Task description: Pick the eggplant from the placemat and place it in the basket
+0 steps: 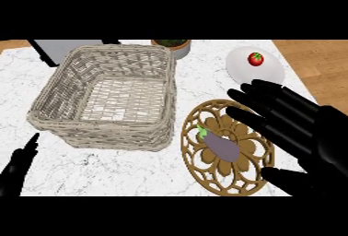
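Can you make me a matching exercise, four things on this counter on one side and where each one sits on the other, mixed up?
Things:
1. eggplant
2. tomato
3. basket
4. right hand

Places:
A. on the white plate at the far right
B. open, hovering over the right edge of the placemat
C. lying on the round placemat
D. left of the placemat, nothing inside it

Pairs: 1-C, 2-A, 3-D, 4-B
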